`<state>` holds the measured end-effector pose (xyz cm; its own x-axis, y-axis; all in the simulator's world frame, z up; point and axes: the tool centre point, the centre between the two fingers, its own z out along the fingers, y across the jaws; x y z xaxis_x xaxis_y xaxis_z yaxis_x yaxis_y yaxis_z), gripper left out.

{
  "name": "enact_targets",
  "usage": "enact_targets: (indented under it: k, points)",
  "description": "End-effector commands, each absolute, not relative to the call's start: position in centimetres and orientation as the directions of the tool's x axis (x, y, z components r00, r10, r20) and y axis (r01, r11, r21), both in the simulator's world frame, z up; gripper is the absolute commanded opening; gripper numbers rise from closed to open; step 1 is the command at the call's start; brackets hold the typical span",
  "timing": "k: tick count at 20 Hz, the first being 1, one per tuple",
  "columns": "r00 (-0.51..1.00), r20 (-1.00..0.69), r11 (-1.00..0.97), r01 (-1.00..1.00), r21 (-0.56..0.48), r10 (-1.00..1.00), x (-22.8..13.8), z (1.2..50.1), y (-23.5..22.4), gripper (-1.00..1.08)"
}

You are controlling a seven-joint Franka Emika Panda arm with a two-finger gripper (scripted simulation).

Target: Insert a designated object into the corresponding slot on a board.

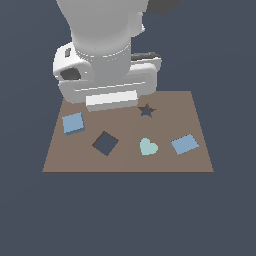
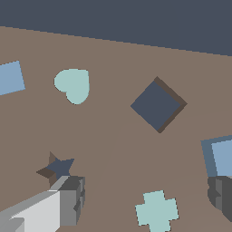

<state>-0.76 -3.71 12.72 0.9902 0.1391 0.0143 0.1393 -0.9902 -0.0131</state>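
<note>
The light-blue square block (image 1: 73, 123) lies on the brown board (image 1: 125, 162) near the exterior view's left edge; in the wrist view the block (image 2: 223, 157) sits just beyond one fingertip (image 2: 221, 195). The dark navy diamond slot (image 1: 105, 143) is empty, a short way from the block, and shows in the wrist view (image 2: 157, 105). My gripper (image 2: 147, 199) is open and empty, hovering above the far part of the board (image 2: 113, 145). In the exterior view the white hand (image 1: 112, 99) and the arm link above it show.
A pale teal heart (image 1: 148, 147), a flat blue tile (image 1: 185, 144) and a small dark star-shaped hole (image 1: 146, 110) are on the board. The wrist view shows a teal cross piece (image 2: 157, 211) between my fingers, below them. The arm hides the board's far edge.
</note>
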Motion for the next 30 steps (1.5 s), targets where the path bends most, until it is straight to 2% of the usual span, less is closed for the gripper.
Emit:
enact_targets:
  k: [1, 8, 15, 30]
  points:
    - [0.986, 0.012, -0.985, 0.169, -0.011, 0.169, -1.0, 11.4, -6.0, 1.0]
    - [0.968, 0.006, -0.968, 0.25, -0.005, 0.25, -1.0, 8.1, -12.0, 1.0]
    - [0.953, 0.002, -0.953, 0.302, -0.002, 0.302, -0.5, 5.9, -16.1, 1.0]
    - [0.946, 0.0, -0.946, 0.323, 0.0, 0.323, -0.1, 4.2, -17.7, 1.0]
